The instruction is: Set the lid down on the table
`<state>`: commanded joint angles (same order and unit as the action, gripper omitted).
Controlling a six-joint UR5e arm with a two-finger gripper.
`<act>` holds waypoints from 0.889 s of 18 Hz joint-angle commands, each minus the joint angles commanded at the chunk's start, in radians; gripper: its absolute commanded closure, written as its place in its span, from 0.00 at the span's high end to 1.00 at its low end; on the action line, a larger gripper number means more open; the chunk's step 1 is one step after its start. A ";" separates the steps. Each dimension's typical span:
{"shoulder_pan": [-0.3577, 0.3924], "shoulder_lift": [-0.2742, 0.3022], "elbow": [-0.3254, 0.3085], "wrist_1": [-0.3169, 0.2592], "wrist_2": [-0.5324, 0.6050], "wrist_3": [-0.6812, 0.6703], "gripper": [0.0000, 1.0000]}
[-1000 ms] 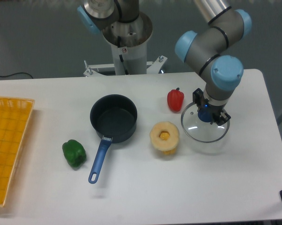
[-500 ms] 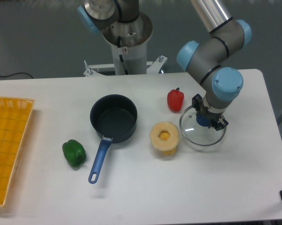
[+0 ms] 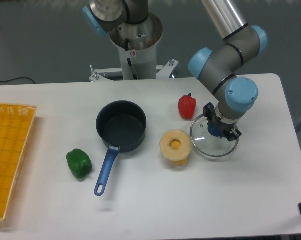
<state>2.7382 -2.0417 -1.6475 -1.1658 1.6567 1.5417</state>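
Observation:
The lid [image 3: 205, 144] is a clear glass disc with a thin metal rim, low over the white table [image 3: 190, 200] at the right, just right of the yellow corn piece. My gripper [image 3: 217, 130] points straight down over the lid's centre and is shut on its small blue knob [image 3: 215, 131], which shows between the fingers. Whether the lid rests on the table or hangs just above it I cannot tell.
A red pepper [image 3: 187, 106] stands just behind the lid. A yellow corn piece [image 3: 176, 146] touches or nearly touches its left rim. A dark saucepan [image 3: 121, 126] with a blue handle sits mid-table, a green pepper [image 3: 79, 163] to its left, a yellow mesh tray [image 3: 8, 155] at the far left.
The gripper has carried the lid lower and a little to the left, closer to the corn piece. The shadow under the lid has shrunk.

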 joint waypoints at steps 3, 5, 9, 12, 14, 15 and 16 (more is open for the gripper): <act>-0.002 -0.008 0.000 0.002 0.002 -0.003 0.56; -0.003 -0.012 0.000 0.002 0.002 -0.003 0.56; -0.003 -0.014 -0.002 0.000 0.002 -0.003 0.56; -0.003 -0.017 -0.002 0.002 0.002 0.001 0.56; -0.005 -0.018 -0.002 0.003 0.003 0.002 0.56; -0.005 -0.020 -0.003 0.008 0.003 0.002 0.56; -0.006 -0.020 -0.005 0.008 0.003 0.000 0.56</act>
<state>2.7320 -2.0617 -1.6521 -1.1582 1.6598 1.5417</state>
